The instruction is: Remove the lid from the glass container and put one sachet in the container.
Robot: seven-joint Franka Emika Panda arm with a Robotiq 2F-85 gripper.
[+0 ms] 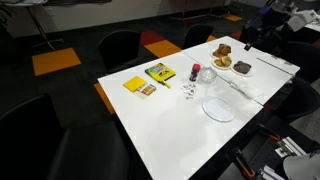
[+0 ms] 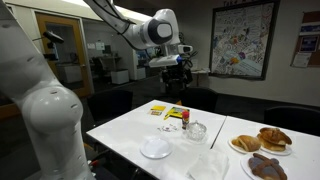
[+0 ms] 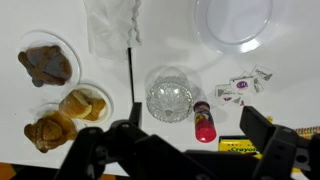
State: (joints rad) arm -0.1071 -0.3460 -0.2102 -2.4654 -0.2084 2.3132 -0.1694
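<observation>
The gripper (image 3: 190, 130) hangs high over the table (image 3: 150, 40), jaws spread wide, holding nothing. Below it the glass container (image 3: 170, 97) stands upright, long axis vertical, mouth towards the wrist camera; its lid cannot be told apart from the glass. Closest to the jar, at 4 o'clock, is a red cylinder (image 3: 203, 122). The sachets (image 3: 243, 85) lie at 3 o'clock, a clear plate (image 3: 233, 20) at 1, a napkin (image 3: 110, 25) at 11, and pastries (image 3: 60, 115) at 8. The print on the yellow box (image 3: 240, 147) reads "Crayola".
</observation>
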